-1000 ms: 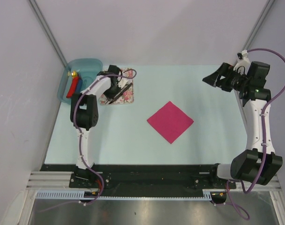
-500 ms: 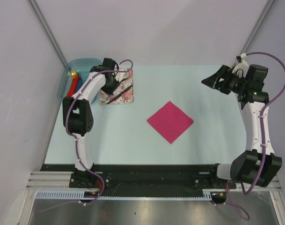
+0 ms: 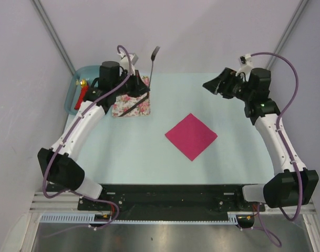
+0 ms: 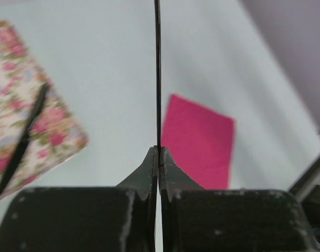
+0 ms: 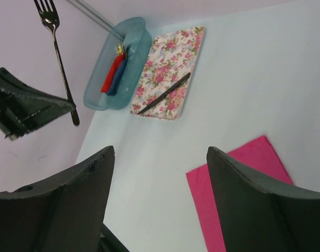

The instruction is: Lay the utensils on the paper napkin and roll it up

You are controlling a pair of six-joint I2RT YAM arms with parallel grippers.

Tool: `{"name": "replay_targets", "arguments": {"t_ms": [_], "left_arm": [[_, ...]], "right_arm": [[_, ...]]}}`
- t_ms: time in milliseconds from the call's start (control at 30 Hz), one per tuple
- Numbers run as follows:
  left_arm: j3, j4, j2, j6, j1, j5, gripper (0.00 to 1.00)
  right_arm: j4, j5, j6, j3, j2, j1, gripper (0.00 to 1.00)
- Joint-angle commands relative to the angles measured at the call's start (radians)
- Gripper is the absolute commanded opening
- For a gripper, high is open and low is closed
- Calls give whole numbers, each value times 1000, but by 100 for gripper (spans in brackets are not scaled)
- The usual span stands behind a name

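I'm seeing the left gripper (image 4: 158, 153) pinching the slim dark metal fork (image 5: 57, 47) by its handle, tines up, over the rose-print white cloth (image 5: 175, 58). The slim dark table knife (image 5: 165, 93) is lying diagonally on that cloth. The right gripper (image 5: 160, 152) is hanging spread wide and gripping nothing. The magenta square paper napkin (image 3: 191, 136) is lying bare in the middle of the pale blue table (image 3: 123, 152).

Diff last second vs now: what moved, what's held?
Left gripper, shut on the fork, lifted it off the floral cloth; it now stands upright in the air. Right gripper, open and empty, swung inward. Knife on the cloth and pink napkin did not move.
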Motion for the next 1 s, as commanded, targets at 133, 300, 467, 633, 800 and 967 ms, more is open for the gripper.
{"name": "replay_targets", "arguments": {"t_ms": [133,300,467,633,800,967], "left_arm": [[-79,256,-16,-390,-157,67,0],[-121,334,1,-440,-234,87,0],[-157,337,17,-444,-277,98,0],[-164,344,22,-433,-297,94,0],[-159,336,28,-420,-302,90,0],[-159,333,28,-417,-303,93,0]], "right_arm": [[182,324,158,59,35,190,66],[203,348,126,102,89,253,65],[222,376,114,109,145,281,64],[221,352,129,112,170,295,62],[226,327,154,105,173,313,56],[229,307,172,77,161,319,46]]}}
